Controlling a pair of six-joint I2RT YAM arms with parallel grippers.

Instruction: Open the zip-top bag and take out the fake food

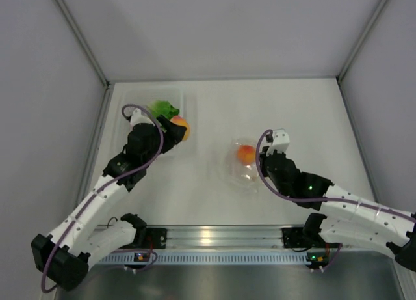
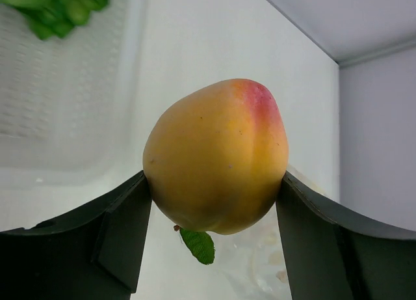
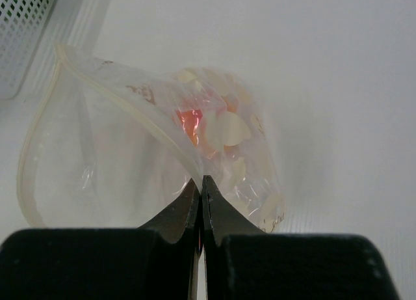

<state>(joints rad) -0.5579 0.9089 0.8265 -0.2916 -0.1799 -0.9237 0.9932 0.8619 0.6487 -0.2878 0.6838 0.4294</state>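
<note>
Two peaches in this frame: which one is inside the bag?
The reddish-orange peach, enclosed in the zip-top bag that the right gripper pinches. The other peach is bare, clamped in the left gripper.

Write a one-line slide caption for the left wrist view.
Left gripper clamps a yellow-orange peach, with green lettuce in the clear tray behind.

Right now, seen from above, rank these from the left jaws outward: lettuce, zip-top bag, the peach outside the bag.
1. Peach: held in their grip.
2. Lettuce: just beyond, in the tray.
3. Zip-top bag: off to the right, mid-table.
</note>
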